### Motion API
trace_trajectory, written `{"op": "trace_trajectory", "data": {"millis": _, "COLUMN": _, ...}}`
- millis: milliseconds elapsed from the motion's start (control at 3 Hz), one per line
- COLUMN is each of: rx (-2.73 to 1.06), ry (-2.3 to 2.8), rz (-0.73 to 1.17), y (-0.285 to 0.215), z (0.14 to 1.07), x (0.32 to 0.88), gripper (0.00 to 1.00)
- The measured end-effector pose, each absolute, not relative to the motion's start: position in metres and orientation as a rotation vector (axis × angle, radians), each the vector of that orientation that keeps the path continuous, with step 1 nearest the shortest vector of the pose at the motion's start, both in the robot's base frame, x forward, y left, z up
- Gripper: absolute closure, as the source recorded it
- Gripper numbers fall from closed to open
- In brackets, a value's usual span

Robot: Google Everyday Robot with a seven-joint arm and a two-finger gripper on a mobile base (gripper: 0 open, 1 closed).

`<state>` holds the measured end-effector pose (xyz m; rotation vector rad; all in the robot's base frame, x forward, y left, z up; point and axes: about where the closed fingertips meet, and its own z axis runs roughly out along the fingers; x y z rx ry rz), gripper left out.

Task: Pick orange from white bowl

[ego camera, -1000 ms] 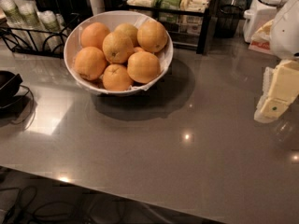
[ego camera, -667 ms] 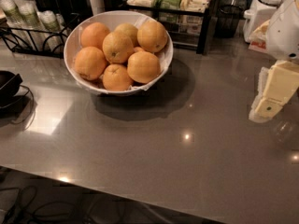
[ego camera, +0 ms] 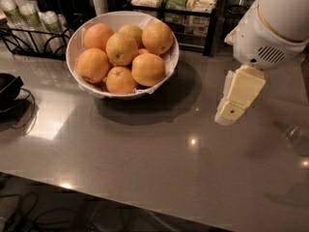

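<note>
The white bowl (ego camera: 82,35) stands on the grey counter at the back left, lined with white paper and holding several oranges. A large smooth orange (ego camera: 148,69) with no stem mark lies at the bowl's front right. A smaller orange (ego camera: 119,80) with a dark stem dimple lies in front beside it. My gripper (ego camera: 228,116), cream-coloured under the white arm, hangs above the counter to the right of the bowl, apart from it and holding nothing I can see.
A black wire rack with cups (ego camera: 29,21) stands at the back left. A black shelf of packets (ego camera: 186,6) is behind the bowl. A black object with a cable (ego camera: 8,88) sits at the left edge. The counter's front edge (ego camera: 145,204) runs across the bottom.
My gripper has moved left over the counter, closer to the bowl. The bowl and the oranges have not moved.
</note>
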<state>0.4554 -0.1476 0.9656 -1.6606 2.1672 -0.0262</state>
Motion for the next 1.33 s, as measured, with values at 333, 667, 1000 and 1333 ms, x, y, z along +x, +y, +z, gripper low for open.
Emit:
{"op": "trace_trajectory", "data": {"millis": 333, "rx": -1.629, "ry": 2.152, "rz": -0.006, "y": -0.138, "z": 0.962, "x": 0.461, "gripper": 0.0}}
{"op": "trace_trajectory", "data": {"millis": 667, "rx": -1.562, "ry": 2.073, "rz": 0.066, "y": -0.098, "z": 0.96, "x": 0.486, "gripper": 0.0}}
{"op": "trace_trajectory", "data": {"millis": 1000, "rx": -1.562, "ry": 2.072, "rz": 0.067, "y": -0.098, "z": 0.96, "x": 0.486, "gripper": 0.0}}
{"op": "trace_trajectory", "data": {"millis": 1333, "rx": -1.514, "ry": 2.041, "rz": 0.084, "y": -0.088, "z": 0.964, "x": 0.5, "gripper": 0.0}}
